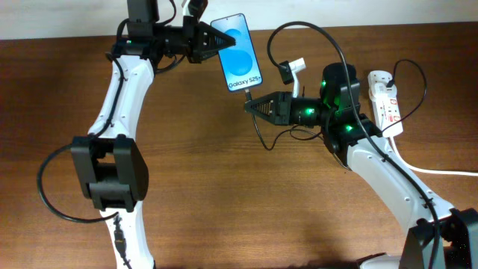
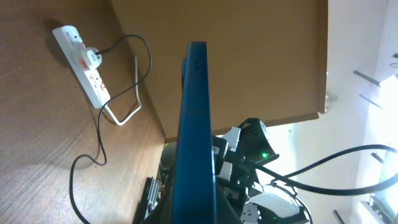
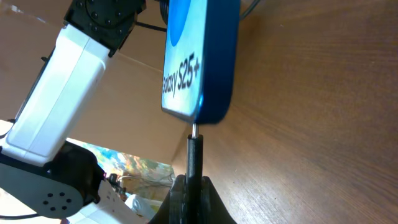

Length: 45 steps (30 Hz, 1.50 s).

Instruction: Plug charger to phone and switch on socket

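Observation:
My left gripper (image 1: 211,39) is shut on the phone (image 1: 237,52), a slim blue-screened handset reading "Galaxy S25+", held above the table at the back centre. In the left wrist view the phone (image 2: 194,134) shows edge-on between the fingers. My right gripper (image 1: 251,105) is shut on the black plug tip of the charger (image 3: 194,155), whose metal tip touches the phone's bottom edge (image 3: 202,68). The thin black cable (image 1: 328,41) loops back to an adapter in the socket (image 1: 385,101), a white power strip at the right, also in the left wrist view (image 2: 84,62).
A thick white cord (image 1: 441,172) runs from the power strip to the right edge. A small white camera mount sits on my right gripper, near the black cable loop. The brown wooden table (image 1: 246,202) spreads in front.

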Motion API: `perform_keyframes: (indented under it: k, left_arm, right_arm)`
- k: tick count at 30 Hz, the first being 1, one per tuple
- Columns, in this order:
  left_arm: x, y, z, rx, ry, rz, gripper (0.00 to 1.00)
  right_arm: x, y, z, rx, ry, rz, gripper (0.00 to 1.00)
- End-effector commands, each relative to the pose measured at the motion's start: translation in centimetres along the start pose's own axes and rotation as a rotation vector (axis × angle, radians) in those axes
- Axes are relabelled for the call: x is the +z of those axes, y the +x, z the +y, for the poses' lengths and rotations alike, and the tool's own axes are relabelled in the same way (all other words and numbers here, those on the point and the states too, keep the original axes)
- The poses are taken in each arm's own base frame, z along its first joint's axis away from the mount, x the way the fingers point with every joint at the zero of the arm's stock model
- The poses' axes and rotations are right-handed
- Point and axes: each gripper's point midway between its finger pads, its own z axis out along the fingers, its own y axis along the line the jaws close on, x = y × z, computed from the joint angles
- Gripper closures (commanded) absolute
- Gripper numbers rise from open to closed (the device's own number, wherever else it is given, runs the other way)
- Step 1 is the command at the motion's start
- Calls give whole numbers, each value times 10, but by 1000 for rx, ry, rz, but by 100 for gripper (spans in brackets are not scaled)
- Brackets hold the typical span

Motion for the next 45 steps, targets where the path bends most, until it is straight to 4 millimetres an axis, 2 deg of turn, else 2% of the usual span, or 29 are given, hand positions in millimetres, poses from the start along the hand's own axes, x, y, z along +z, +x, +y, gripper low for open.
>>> perform_keyframes:
  k: [1, 6, 13, 18, 28, 32, 45]
  left_arm:
    - [-18, -3, -11, 44, 9, -15, 100]
    - [-21, -5, -12, 54, 7, -22, 100]
    - [-28, -7, -11, 46, 3, -34, 100]
    - [-37, -9, -10, 44, -4, -52, 100]
    - [-36, -9, -10, 43, -3, -51, 100]
    - [-37, -9, -10, 43, -3, -51, 100]
    - [-35, -9, -10, 44, -2, -49, 100]
  right_arm:
    - [1, -4, -2, 25, 6, -17, 96]
    - [6, -9, -1, 62, 6, -47, 96]
    - [32, -4, 8, 101, -66, -21, 96]
    - [32, -5, 10, 96, -72, -22, 96]
    - [31, -8, 7, 95, -61, -40, 96]
    - [22, -18, 2, 93, -54, -69, 96]
    - [26, -14, -1, 90, -70, -46, 96]
